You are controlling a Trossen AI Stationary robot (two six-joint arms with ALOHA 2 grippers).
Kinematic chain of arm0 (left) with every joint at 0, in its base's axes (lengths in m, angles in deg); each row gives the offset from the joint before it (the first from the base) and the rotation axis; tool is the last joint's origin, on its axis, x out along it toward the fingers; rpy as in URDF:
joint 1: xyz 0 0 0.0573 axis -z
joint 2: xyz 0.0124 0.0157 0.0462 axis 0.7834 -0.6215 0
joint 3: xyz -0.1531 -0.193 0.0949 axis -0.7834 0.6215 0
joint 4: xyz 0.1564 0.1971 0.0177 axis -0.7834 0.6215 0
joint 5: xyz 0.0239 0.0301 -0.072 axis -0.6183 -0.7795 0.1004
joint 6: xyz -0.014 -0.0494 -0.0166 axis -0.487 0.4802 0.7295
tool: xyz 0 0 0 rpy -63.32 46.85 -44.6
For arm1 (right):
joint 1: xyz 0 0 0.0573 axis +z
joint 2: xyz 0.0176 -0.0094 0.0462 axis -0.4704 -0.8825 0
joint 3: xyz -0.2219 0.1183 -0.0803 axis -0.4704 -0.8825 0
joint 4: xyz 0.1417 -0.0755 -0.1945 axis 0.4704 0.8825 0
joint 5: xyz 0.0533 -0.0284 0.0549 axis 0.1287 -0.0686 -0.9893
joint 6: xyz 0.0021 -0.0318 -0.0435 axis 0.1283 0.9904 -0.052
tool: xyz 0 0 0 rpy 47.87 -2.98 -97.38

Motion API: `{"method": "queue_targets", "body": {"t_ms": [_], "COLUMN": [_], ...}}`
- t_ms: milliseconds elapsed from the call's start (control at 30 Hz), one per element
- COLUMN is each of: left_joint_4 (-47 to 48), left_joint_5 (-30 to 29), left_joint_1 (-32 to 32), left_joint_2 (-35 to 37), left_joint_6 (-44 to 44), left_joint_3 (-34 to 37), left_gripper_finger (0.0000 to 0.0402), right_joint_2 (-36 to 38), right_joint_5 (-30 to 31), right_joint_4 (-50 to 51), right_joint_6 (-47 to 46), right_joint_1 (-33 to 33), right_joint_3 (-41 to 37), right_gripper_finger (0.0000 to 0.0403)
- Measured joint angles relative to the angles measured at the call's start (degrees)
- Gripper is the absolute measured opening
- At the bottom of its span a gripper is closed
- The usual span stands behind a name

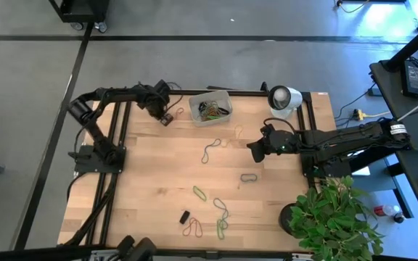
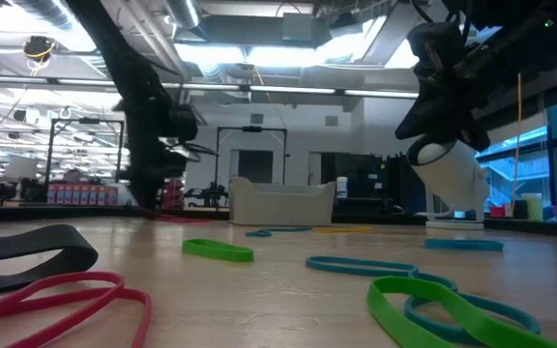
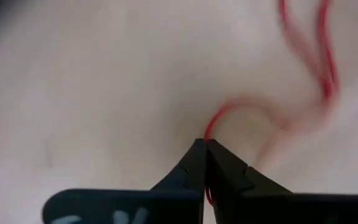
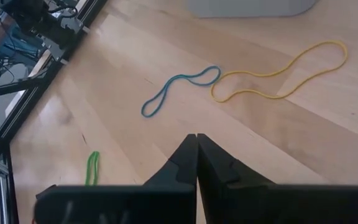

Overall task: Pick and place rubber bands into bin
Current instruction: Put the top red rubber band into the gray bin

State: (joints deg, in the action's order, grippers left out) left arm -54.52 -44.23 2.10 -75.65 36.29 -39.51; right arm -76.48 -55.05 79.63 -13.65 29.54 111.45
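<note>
High view shows you the bin (image 1: 210,107) near the far edge of the wooden table (image 1: 151,181), at about 12 o'clock, with a tangle of rubber bands already lying inside it. More rubber bands lie loose on the wood: a blue one (image 1: 210,151) and a yellow one (image 4: 278,74) just in front of the bin, a green one (image 1: 199,193) and a few more toward 6 o'clock, plus a red one (image 1: 191,230) near the front edge.

Look at 9 o'clock from the bin. Your left gripper (image 1: 165,118) is down low there, just beside the bin. In the left wrist view its two dark tips are pinched tight together on a thin red rubber band (image 3: 272,118), which curls away across the wood.

Your right gripper (image 1: 255,152) hangs at about 4 o'clock from the bin, above the table. In the right wrist view its tips are pressed together with nothing between them.

A white round lamp (image 1: 284,98) sits at 3 o'clock from the bin, and a leafy plant (image 1: 336,217) stands at the table's near right corner.
</note>
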Motion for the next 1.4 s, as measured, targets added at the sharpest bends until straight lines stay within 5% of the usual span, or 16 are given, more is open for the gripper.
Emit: {"method": "queue_targets", "body": {"t_ms": [400,733,1000,1400], "left_joint_4": [13.5,10.17,2.13,1.31], "left_joint_5": [-1.19,-1.93,-1.92,0.49], "left_joint_1": [5.26,11.1,14.47,14.59], "left_joint_2": [24.82,41.41,35.28,9.11], "left_joint_6": [4.77,12.46,7.88,-3.7], "left_joint_3": [-0.2,-2.61,-13.53,-30.83], "left_gripper_finger": [0.0002,0.0002,0.0002,0.0002], "right_joint_2": [0.0,0.0,0.0,0.0], "right_joint_5": [-0.07,-0.09,-0.09,-0.08], "right_joint_4": [0.04,0.02,0.02,0.04], "right_joint_6": [3.12,3.39,3.65,2.97], "right_joint_1": [0.0,0.0,0.0,0.0], "right_joint_3": [0.0,0.0,0.0,0.0], "right_gripper_finger": [0.0005,0.0005,0.0005,0.0005]}}
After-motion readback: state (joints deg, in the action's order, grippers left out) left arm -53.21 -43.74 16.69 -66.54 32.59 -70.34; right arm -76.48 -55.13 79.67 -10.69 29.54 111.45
